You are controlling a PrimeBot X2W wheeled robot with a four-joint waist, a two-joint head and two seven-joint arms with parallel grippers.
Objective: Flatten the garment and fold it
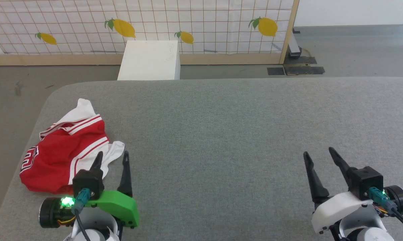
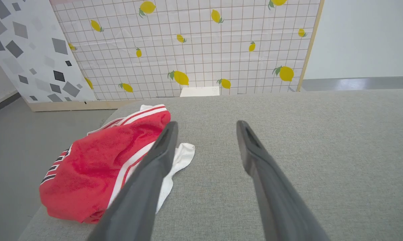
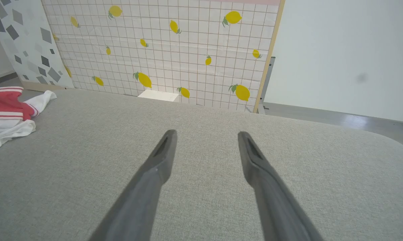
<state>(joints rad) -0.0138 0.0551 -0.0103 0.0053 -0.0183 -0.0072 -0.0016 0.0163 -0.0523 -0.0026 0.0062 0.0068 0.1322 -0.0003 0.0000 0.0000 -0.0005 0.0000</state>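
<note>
A grey fabric-covered tabletop (image 1: 221,127) fronts a lemon-patterned screen (image 1: 201,26). The crumpled red jersey-style garment with white sleeves (image 1: 64,154) lies near its left edge. The left pincer (image 1: 112,155) and right pincer (image 1: 317,152) stand apart, empty. Flattening is not begun; the next move probably calls for grasping the garment's edges.

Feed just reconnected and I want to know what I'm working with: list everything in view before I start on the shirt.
shirt: one, red with white sleeves and striped trim, crumpled near the table's left edge
table: one, grey fabric top, across the foreground
box: one, white, on the floor behind the table
floor: grey, around the table
lemon-print screen: one, white grid with yellow lemons, behind the box
speckled screen: one, white with grey shapes, left of the lemon-print screen
left end effector: one, dark, open, by the shirt's white sleeve
right end effector: one, dark, open, over bare table at right
</note>
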